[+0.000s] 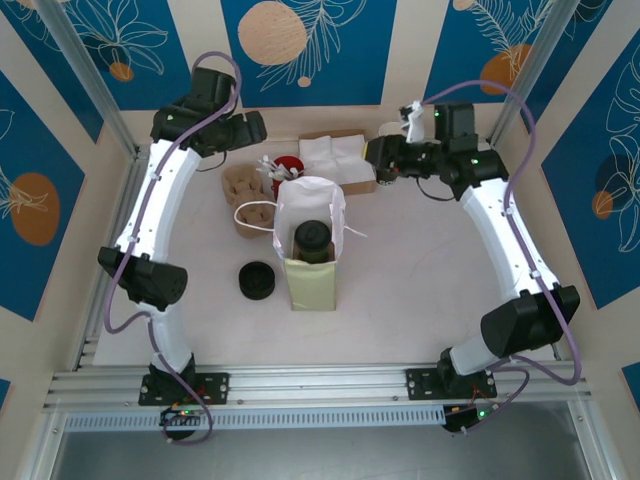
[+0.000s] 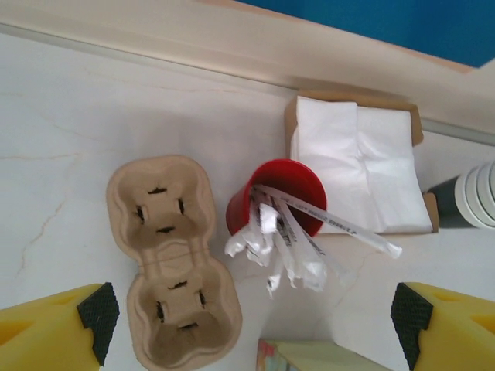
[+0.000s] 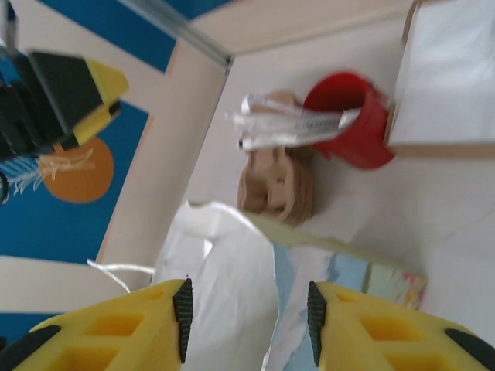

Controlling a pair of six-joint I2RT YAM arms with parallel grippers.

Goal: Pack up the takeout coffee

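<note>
- The takeout coffee (image 1: pixel 312 240) stands upright inside the open paper bag (image 1: pixel 312 288) at mid-table, so the main packing step looks done.
- Left gripper (image 2: pixel 255 318) is spread and empty above the cup carrier (image 2: pixel 172 255); right gripper (image 3: pixel 247 321) is likewise released, facing the bag.
- Remaining, at most: closing the bag.

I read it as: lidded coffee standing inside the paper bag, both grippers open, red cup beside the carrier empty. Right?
Not quite: the red cup is not empty. The left wrist view shows white wrapped sticks in it. The rest holds: the coffee stands inside the paper bag, the left gripper and right gripper are open, and the red cup sits beside the carrier.
</note>
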